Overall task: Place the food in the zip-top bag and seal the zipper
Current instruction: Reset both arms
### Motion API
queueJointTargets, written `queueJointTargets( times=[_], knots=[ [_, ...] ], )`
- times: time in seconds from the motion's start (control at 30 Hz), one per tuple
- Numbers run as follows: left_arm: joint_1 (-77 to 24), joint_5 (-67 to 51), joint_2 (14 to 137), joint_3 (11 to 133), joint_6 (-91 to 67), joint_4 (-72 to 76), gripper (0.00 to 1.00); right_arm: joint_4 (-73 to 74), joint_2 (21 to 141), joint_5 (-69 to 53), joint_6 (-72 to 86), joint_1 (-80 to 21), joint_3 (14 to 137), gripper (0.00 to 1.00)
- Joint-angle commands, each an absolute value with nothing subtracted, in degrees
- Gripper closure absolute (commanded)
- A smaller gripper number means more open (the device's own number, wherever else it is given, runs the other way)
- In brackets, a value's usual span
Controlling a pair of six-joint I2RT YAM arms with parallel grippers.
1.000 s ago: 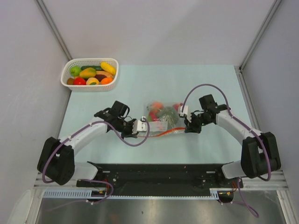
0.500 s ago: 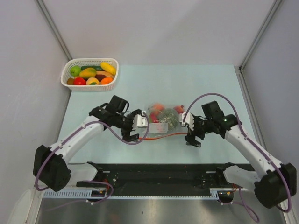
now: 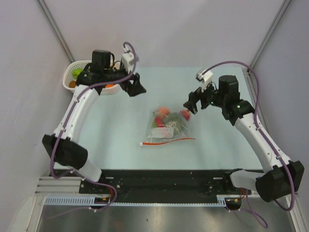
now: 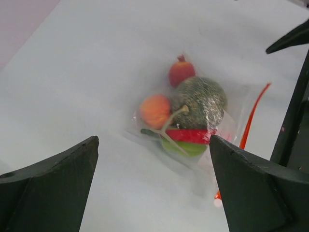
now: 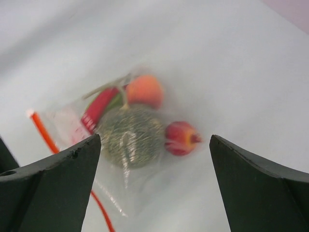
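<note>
Two grippers spread wide, nothing held: left gripper high near basket, right gripper high beside bag. Bag laid on tabletop, food inside, zipper along near edge. Seal unconfirmed; full-length check advised, bag left undisturbed.

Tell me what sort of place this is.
Probably a robot test cell: plain walls boxing in a table, left arm and right arm bolted to a rail, toy food in a bag.
</note>
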State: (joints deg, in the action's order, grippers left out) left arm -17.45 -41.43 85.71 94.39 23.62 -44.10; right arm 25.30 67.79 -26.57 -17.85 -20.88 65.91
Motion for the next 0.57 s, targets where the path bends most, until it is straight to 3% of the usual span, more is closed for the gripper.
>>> queueJointTargets(
  times=[0.0,0.1,0.33,0.53],
  knots=[
    [-9.94,-43.43,95.17,103.35,5.49,-47.64,0.0,15.13,73.64,-30.92,1.1,-11.09,71.09,0.0],
    [-5.55,-43.77,97.21,102.32,2.56,-46.59,0.0,13.54,78.04,-32.43,3.25,-6.51,72.07,0.0],
    [-3.34,-31.13,91.76,88.18,2.63,-37.36,0.0,16.43,85.25,-31.55,-1.13,-2.81,72.07,0.0],
    [-3.25,-26.54,90.0,88.85,2.81,-37.44,0.0,13.01,85.96,-32.08,-0.35,-2.64,72.68,0.0]
  ],
)
